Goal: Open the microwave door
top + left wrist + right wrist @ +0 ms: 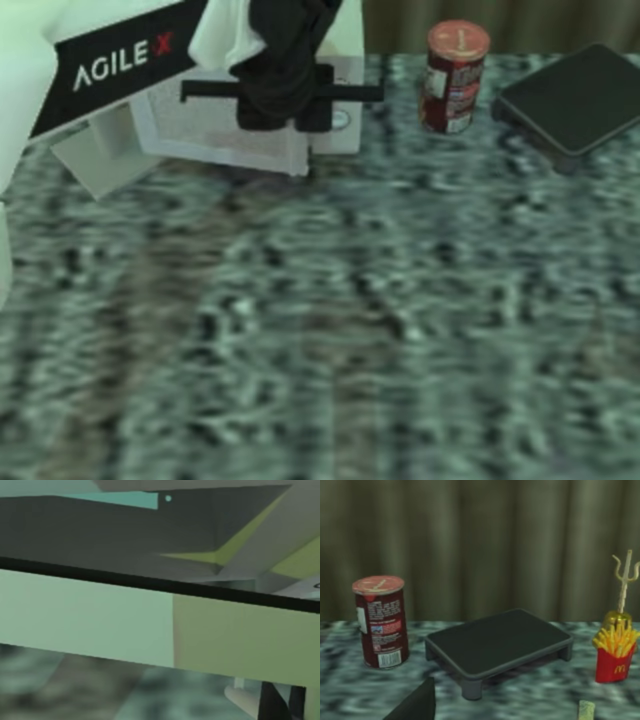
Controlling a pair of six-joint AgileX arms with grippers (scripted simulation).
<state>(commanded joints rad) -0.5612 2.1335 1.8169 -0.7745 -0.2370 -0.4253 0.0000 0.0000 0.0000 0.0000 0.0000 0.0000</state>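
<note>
The pale grey-white microwave (345, 60) stands at the table's far left, mostly hidden under my left arm. Its door (220, 130), with the speckled mesh window, faces the table; its free edge appears to stand slightly forward of the knob panel (340, 120). My left gripper (285, 112) hangs right over the top of the door near that edge. The left wrist view is filled by a pale panel (150, 620) with a dark strip above it, seen from very close. My right gripper (507, 715) is out of the top view, open and holding nothing.
A red can (456, 78) stands to the right of the microwave, also seen as the red can (381, 622). A flat dark slab (575, 95) lies at the far right. A fries box (615, 655) and a gold trident ornament (622, 590) stand to the right of it.
</note>
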